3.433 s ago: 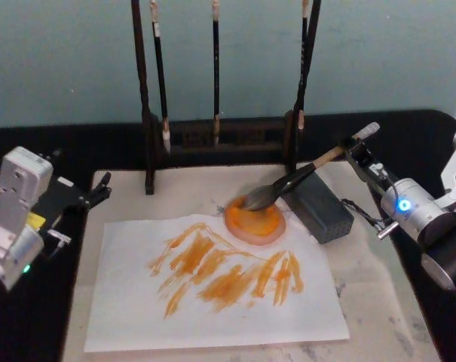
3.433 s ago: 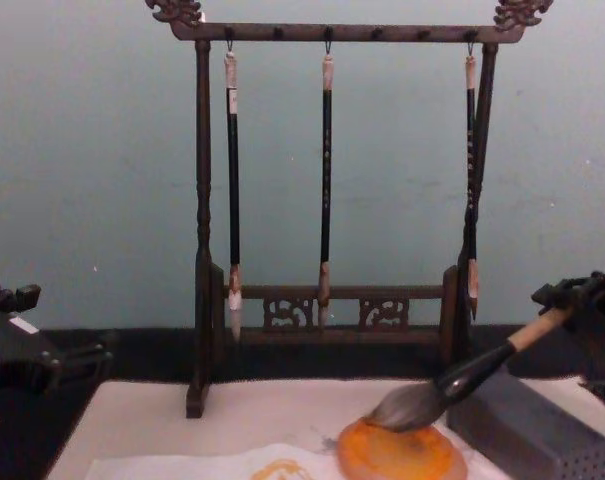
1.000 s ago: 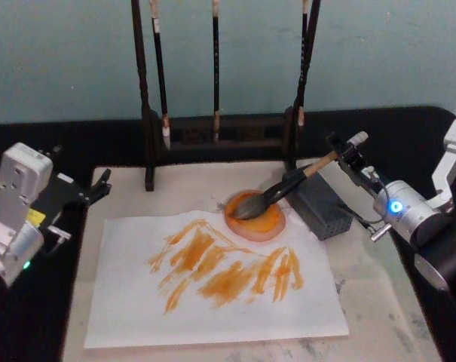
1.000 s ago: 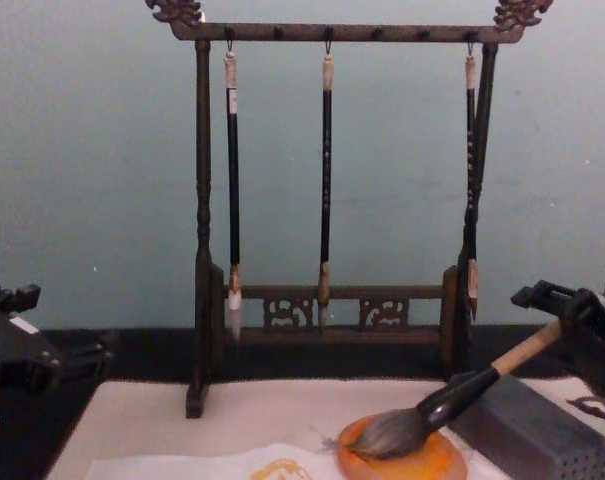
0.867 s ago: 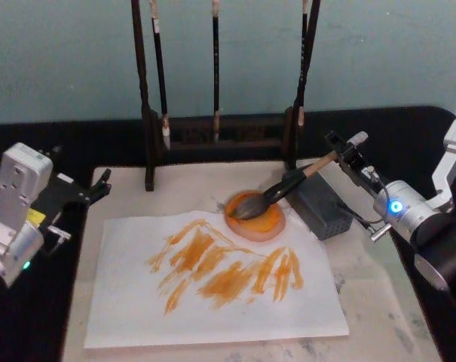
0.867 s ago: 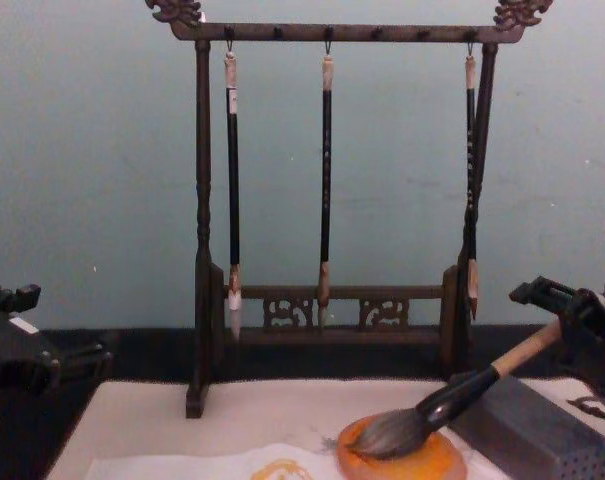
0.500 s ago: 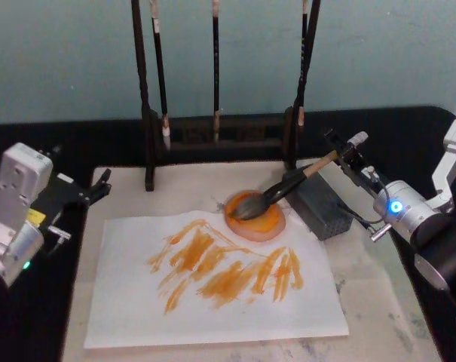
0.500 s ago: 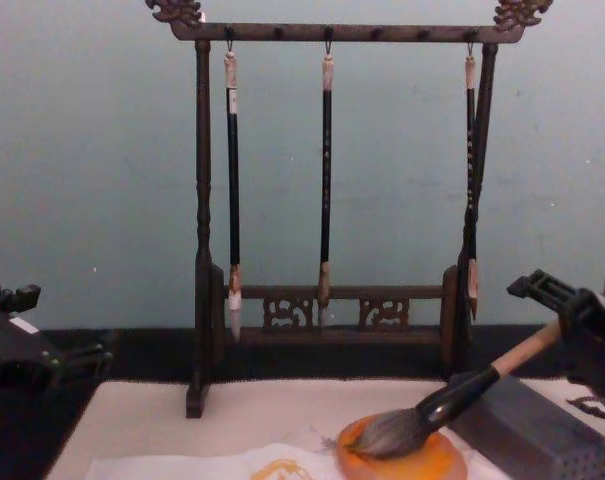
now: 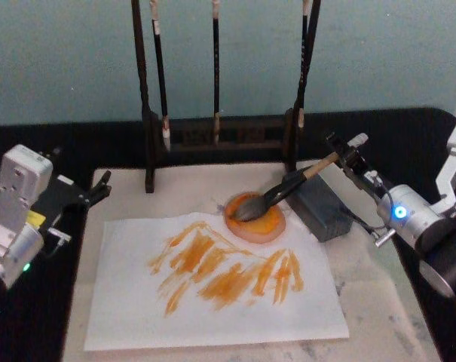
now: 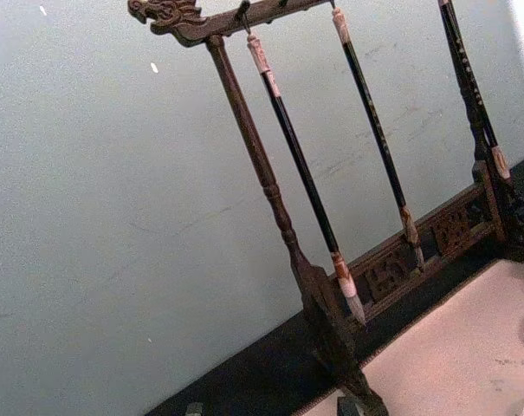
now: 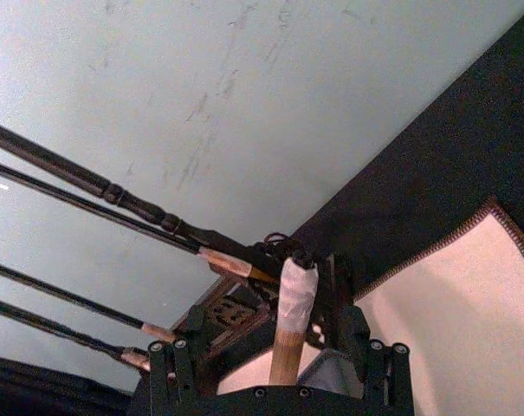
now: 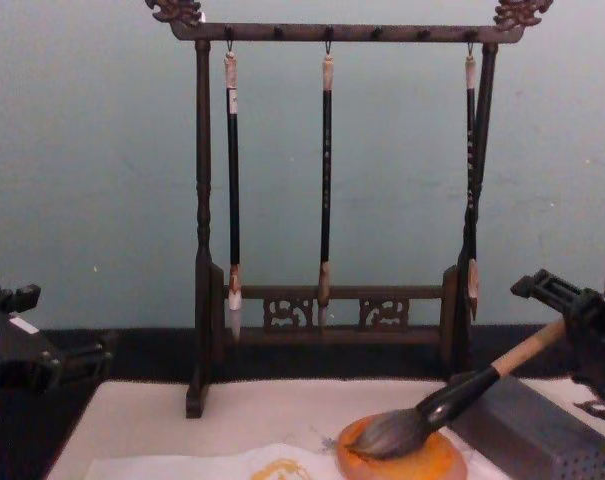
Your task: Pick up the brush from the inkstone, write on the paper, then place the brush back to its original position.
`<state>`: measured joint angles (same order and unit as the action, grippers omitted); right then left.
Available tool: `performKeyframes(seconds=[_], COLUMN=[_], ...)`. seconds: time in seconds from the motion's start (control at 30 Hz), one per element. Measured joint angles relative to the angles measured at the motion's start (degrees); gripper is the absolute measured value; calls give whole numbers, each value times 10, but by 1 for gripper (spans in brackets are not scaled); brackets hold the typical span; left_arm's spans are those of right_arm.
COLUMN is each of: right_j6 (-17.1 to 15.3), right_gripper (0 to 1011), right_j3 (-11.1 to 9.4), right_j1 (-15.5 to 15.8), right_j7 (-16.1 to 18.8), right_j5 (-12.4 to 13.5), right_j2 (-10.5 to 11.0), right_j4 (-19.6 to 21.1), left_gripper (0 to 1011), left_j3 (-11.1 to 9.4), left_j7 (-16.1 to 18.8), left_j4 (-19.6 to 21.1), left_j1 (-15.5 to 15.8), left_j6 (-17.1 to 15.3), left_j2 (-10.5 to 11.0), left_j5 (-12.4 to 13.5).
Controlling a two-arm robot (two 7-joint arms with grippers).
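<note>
The right tool [image 9: 353,154] reaches in low from the right, its fingers spread apart around the white end of the thick tan-handled brush [image 9: 282,190]. From the tool the brush slants down to the round glossy orange inkstone [image 9: 255,220], its grey bristles resting there. The left tool [image 9: 99,187] is parked far across the table, fingers apart.

no readable text, labels or numbers

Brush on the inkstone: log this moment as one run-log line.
brush: bristles on inkstone, leaning on grey block | right hand: open around handle end | left hand: parked left | paper: orange strokes
</note>
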<state>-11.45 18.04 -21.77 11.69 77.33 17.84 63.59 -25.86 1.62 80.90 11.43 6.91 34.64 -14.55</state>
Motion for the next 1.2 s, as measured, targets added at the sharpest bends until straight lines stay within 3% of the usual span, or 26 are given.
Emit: performKeyframes(seconds=[0.27, 0.47, 0.53, 0.67, 0.7, 0.77, 0.8, 0.83, 0.93, 1.0, 1.03, 1.13, 1.2], right_j6=[15, 46, 63, 104, 127, 148, 169, 169, 210, 223, 236, 255, 261], right_gripper=[1000, 1000, 1000, 1000, 1000, 1000, 1000, 1000, 1000, 1000, 1000, 1000, 1000], right_j3=[9, 20, 25, 37, 44, 54, 64, 64, 91, 102, 113, 130, 137], right_j1=[41, 81, 94, 107, 110, 112, 112, 112, 107, 103, 97, 88, 83], right_j7=[-2, -16, -23, -37, -47, -57, -68, -68, -99, -112, -128, -155, -166], right_j5=[1, -23, -41, -102, -140, -177, -218, -218, -317, -355, -393, -462, -491], right_j2=[31, 59, 68, 77, 79, 81, 82, 82, 82, 80, 78, 74, 71], right_j4=[57, 114, 134, 159, 167, 173, 177, 177, 175, 169, 161, 145, 137], left_gripper=[1001, 1001, 1001, 1001, 1001, 1001, 1001, 1001, 1001, 1001, 1001, 1001, 1001], left_j3=[0, 0, 0, 0, 0, 0, 0, 0, 0, 0, 0, 0, 0], left_j7=[0, 0, 0, 0, 0, 0, 0, 0, 0, 0, 0, 0, 0], left_j4=[0, 0, 0, 0, 0, 0, 0, 0, 0, 0, 0, 0, 0], left_j1=[0, 0, 0, 0, 0, 0, 0, 0, 0, 0, 0, 0, 0], left_j6=[0, 0, 0, 0, 0, 0, 0, 0, 0, 0, 0, 0, 0], left_j2=[0, 0, 0, 0, 0, 0, 0, 0, 0, 0, 0, 0, 0], left_j5=[0, 0, 0, 0, 0, 0, 0, 0, 0, 0, 0, 0, 0])
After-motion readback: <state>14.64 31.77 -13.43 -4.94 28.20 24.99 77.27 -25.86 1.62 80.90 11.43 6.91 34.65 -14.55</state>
